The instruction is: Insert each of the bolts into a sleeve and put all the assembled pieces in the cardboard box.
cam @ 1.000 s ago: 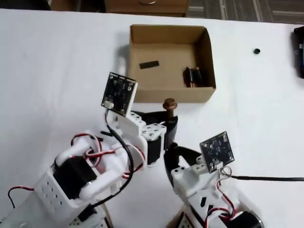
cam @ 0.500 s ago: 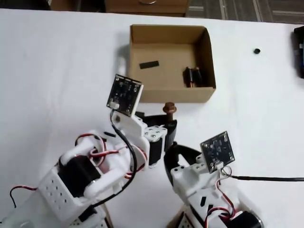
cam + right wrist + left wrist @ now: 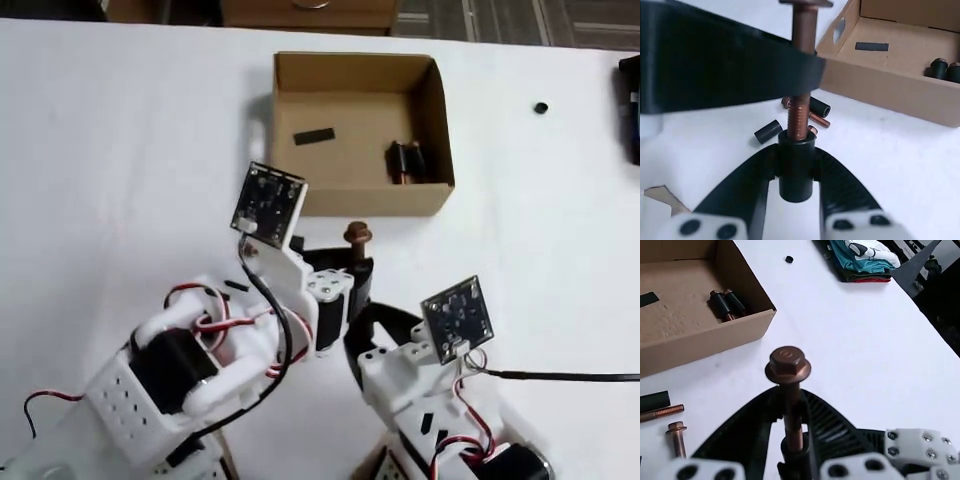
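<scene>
Bolt (image 3: 357, 236) stands upright just in front of the box (image 3: 360, 200), head up, gripped by the left pincer (image 3: 357, 268). The right pincer (image 3: 362, 318) holds a sleeve right under it. In the box are two assembled pieces (image 3: 405, 160) by one wall and a dark strip (image 3: 314, 136) lying flat.

Left wrist view: the left pincer (image 3: 790, 407) is clenched on the shank, with the hex head (image 3: 788, 365) clear above the fingers. A loose bolt (image 3: 676, 436) lies on the desk.

Right wrist view: the right pincer (image 3: 796, 172) grasps a black sleeve (image 3: 796, 165) upright, and the bolt's (image 3: 802, 100) threaded tip enters its top. Spare sleeves (image 3: 769, 131) lie beyond, near the box.
</scene>
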Controlling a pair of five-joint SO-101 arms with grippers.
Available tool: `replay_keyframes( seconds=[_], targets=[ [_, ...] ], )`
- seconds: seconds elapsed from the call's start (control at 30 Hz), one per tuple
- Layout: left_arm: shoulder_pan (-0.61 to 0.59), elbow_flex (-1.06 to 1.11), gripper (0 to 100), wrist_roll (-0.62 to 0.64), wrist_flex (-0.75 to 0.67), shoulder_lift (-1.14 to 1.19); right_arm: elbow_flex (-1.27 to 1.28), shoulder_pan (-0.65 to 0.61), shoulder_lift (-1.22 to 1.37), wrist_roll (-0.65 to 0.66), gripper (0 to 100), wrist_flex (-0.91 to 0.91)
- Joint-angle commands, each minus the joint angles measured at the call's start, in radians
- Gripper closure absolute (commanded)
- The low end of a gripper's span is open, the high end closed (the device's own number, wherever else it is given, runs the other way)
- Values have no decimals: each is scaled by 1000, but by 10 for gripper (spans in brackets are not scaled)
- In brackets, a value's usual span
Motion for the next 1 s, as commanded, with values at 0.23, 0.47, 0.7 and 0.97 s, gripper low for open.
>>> replay_keyframes(
  seconds=[0.23,0.47,0.7,0.97],
  targets=[
    [-12,-5,976,8,87,-23,-23,33,-7,-5,979,-51],
    [-6,-4,976,8,138,-23,-23,35,-5,-5,979,-64],
    [54,-1,976,5,175,-23,-23,36,-7,-5,979,-64],
    [60,67,976,3,170,-23,-23,36,-7,-5,979,-64]
  ],
)
